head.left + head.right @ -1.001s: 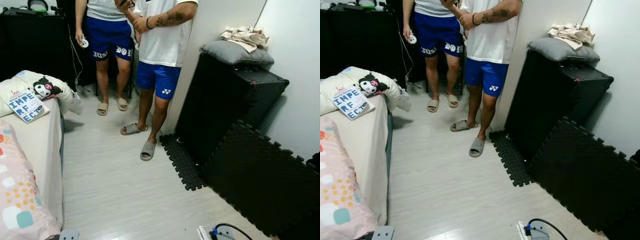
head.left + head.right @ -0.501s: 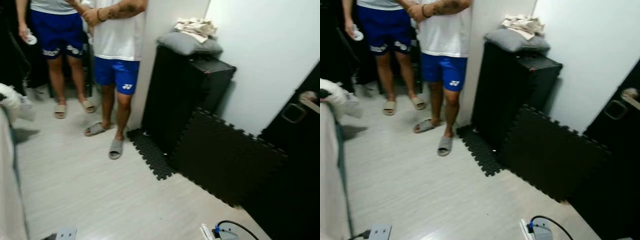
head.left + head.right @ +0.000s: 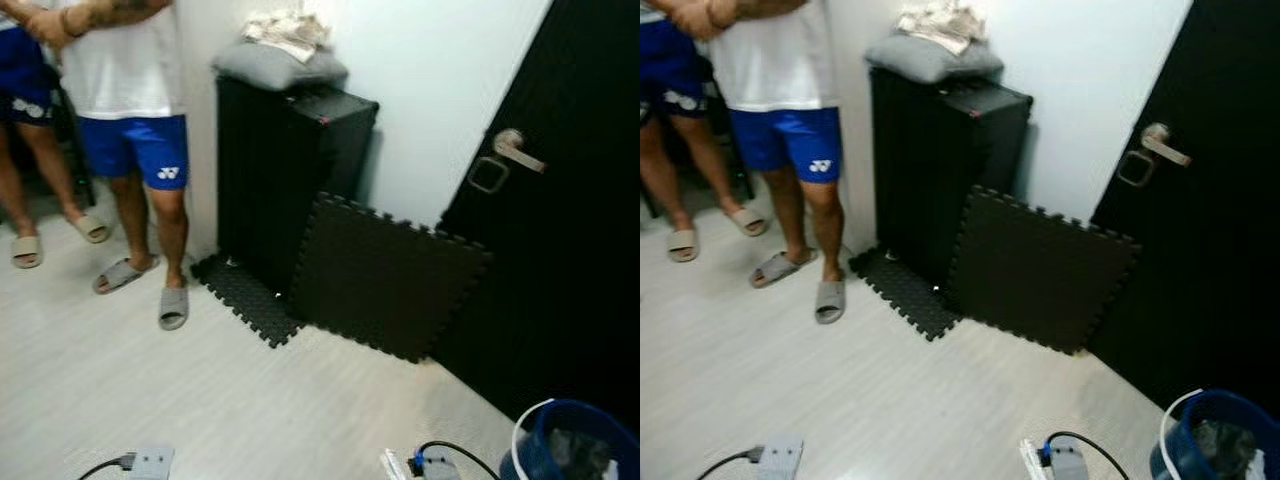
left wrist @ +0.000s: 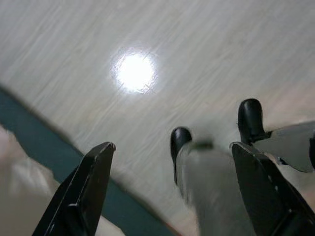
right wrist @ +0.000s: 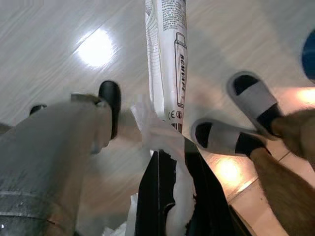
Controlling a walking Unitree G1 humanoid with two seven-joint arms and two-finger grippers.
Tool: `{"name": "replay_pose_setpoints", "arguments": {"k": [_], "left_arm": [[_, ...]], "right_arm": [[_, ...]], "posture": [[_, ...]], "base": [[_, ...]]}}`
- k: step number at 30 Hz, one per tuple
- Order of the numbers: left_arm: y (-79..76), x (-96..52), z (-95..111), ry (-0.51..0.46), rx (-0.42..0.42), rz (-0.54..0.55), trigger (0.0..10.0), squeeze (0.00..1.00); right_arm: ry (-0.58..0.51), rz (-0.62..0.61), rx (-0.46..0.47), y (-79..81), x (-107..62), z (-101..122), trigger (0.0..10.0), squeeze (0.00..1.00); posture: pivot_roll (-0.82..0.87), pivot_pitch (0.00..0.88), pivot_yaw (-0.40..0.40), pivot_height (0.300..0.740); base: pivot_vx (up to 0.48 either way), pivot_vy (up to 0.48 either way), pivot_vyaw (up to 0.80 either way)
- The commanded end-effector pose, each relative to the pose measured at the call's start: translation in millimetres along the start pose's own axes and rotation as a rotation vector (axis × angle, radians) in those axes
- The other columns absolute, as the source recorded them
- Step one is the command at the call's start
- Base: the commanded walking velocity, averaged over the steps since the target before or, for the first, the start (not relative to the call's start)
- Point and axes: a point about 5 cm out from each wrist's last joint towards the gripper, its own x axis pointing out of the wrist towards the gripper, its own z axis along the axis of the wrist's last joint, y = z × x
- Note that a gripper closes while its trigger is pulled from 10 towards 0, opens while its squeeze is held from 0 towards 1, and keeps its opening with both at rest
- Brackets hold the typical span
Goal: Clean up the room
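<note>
My right tool (image 5: 170,162) is clamped on a white wrapper (image 5: 166,73), left tool (image 4: 172,191) apart and idle; the bin (image 3: 575,445) sits low right by the door; the cables are plugged into my wrists; the thin wrapper may slip.

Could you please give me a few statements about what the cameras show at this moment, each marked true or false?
1. The right gripper is shut on a white printed wrapper. True.
2. The left gripper holds a slipper. False: its fingers are spread open with nothing between them.
3. A grey cushion lies on top of the black cabinet. True.
4. The foam mat lies flat in the middle of the floor. False: it stands on edge, between the cabinet and the black door.
5. A blue bin stands on the floor near the door. True.
</note>
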Motion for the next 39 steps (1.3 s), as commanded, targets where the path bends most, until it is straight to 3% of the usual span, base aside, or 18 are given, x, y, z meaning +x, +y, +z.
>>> {"name": "replay_pose_setpoints", "arguments": {"k": [1,17,32,39], "left_arm": [[1.4,-1.0,-7.0,0.029,0.016,-0.005,10.0,0.0],[-6.7,-3.2,-17.5,0.058,-0.005,-0.036,10.0,0.0],[-10.2,-3.7,-19.9,0.074,-0.018,-0.057,10.0,0.0],[-9.2,-2.9,-16.9,0.067,-0.022,-0.057,10.0,0.0]], "right_arm": [[0.01,0.006,0.002,2.5,0.2,-4.0,10.0,0.0],[0.021,0.02,-0.026,5.5,0.5,-6.6,10.0,0.0],[0.032,0.013,-0.065,8.3,0.7,-11.5,10.0,0.0],[0.036,0.017,-0.057,8.4,0.8,-11.0,10.0,0.0]], "posture": [[0.1,0.0,-0.117,0.74],[0.11,0.0,-0.125,0.74],[0.1,0.0,-0.119,0.74],[0.1,0.0,-0.116,0.74]], "base": [[0.0,0.0,-0.78],[0.0,0.0,-0.78],[0.0,0.0,0.0],[0.0,0.0,-0.78]]}}
